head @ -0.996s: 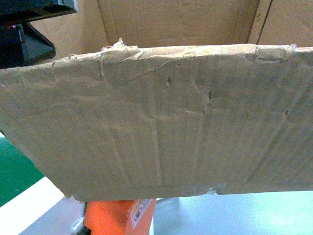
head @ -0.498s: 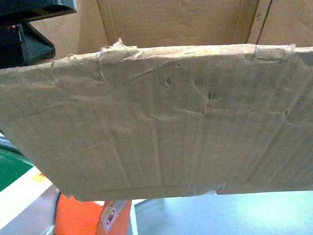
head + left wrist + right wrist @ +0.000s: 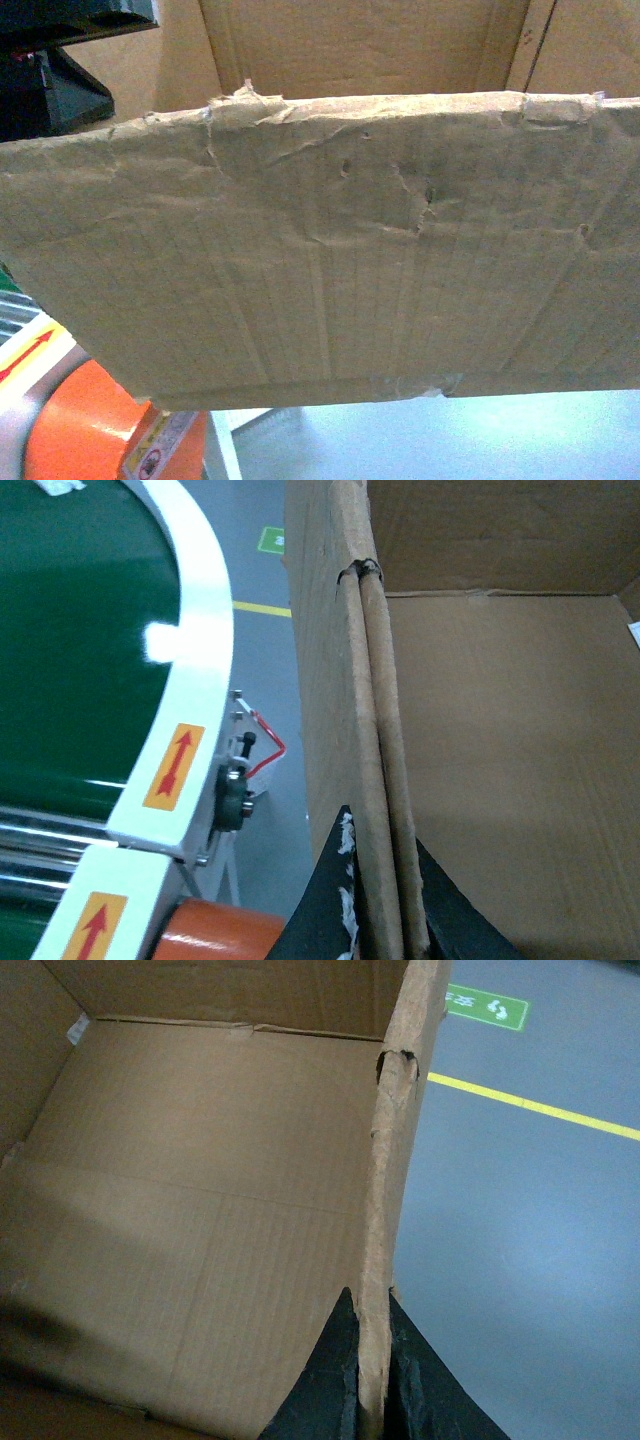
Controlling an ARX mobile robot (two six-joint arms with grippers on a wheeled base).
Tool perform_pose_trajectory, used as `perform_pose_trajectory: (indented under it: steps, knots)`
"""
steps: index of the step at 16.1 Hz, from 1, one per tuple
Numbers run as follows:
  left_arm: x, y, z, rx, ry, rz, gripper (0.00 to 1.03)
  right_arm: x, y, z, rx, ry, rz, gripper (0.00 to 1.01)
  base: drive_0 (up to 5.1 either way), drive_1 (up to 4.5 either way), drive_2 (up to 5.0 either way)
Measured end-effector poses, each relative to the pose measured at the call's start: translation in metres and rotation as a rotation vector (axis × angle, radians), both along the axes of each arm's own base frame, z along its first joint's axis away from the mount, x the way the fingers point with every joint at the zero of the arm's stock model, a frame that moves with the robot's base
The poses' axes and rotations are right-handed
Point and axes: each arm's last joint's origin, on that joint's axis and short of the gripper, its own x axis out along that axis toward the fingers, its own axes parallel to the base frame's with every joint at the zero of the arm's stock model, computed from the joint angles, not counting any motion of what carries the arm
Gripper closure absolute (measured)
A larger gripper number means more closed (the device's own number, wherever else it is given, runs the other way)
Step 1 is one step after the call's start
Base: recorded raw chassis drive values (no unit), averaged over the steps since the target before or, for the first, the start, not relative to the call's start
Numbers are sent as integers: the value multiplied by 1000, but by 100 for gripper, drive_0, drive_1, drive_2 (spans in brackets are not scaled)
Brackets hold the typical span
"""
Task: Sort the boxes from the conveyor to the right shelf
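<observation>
Two grippers are pinching one big brown carton [image 3: 330, 240] by its opposite walls — the left gripper [image 3: 378, 900] is clamping the ragged left wall, one dark finger on each face, and the right gripper [image 3: 372, 1385] is doing the same on the torn right wall. Both are closed on cardboard, nothing slack showing.

Carton is hanging in the air between the arms, filling nearly the whole head view, dented front wall facing the camera, open top tilted away. Inside is empty except a small white label [image 3: 79, 1028] in a far corner.

What is changing over the last second: the ground under the carton is sliding. The green belt that was sitting at lower left of the head view is going out of sight, and an orange drum [image 3: 95, 425] is sliding left and a yellow strip with a red arrow is coming in instead. The carton itself is barely shifting in the frame, so the base is probably turning with the load held rigid.

Conveyor [image 3: 70, 650] with its pale curved rim [image 3: 200, 680] is lying just beside the carton's left wall in the left wrist view, carton off the belt already. Grey floor with a yellow line [image 3: 530, 1105] is on the right side — shelf not in view yet, so the carry looks early.
</observation>
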Motion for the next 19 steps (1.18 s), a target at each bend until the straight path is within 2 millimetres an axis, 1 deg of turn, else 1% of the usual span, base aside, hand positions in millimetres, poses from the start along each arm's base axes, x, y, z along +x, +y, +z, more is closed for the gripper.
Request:
perform_pose_trajectory:
  steps: [16, 19]
  knots:
    - [0, 0, 0, -1, 1, -2, 100, 0, 0, 0, 0, -1, 0, 99, -89, -89, -89]
    - [0, 1, 0, -1, -2, 1, 100, 0, 1, 0, 1, -3, 3, 99, 368, -379, -259]
